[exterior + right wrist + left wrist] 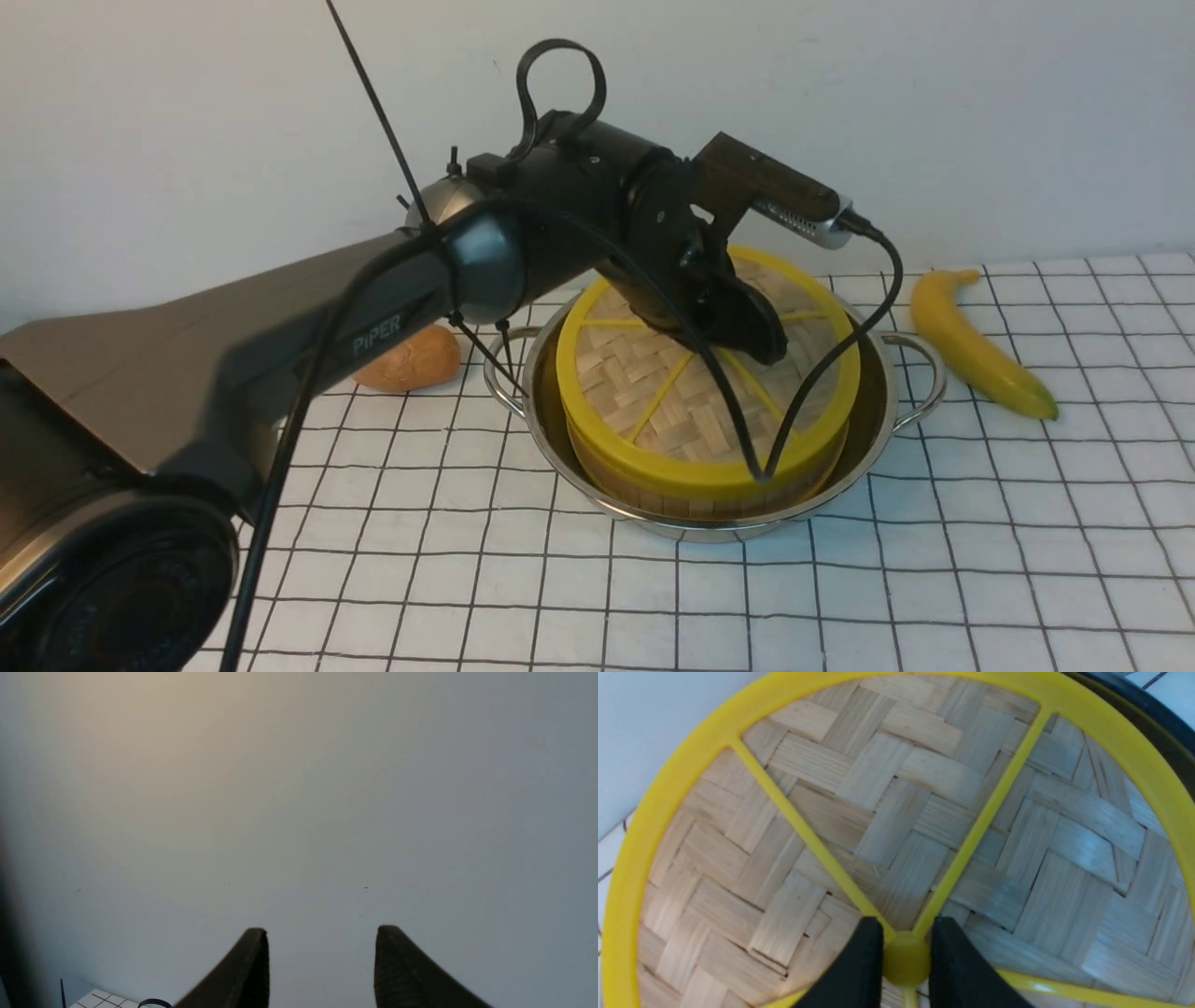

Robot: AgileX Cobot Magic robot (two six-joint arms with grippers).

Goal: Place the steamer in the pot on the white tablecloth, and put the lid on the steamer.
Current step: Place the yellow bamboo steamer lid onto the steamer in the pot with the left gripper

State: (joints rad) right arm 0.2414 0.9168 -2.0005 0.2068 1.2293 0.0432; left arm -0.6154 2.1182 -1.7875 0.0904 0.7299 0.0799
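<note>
The steel pot [876, 411] stands on the white tablecloth [934, 560]. The steamer [635, 487] sits inside it, showing only its light wooden wall. The lid [653, 392], woven with a yellow rim and spokes, lies over the steamer with its far side a little higher. My left gripper [747, 338] reaches over it from the left. In the left wrist view the left gripper [906, 924] is shut on the lid's yellow centre knob [906, 963], one black finger [861, 966] on each side. My right gripper [322, 935] is open and empty, facing the bare wall, out of the front view.
A banana [980, 345] lies to the right of the pot. A brown bread roll [411, 359] lies to its left, behind my left arm. The wall stands close behind the pot. A cable hangs from the left wrist across the lid.
</note>
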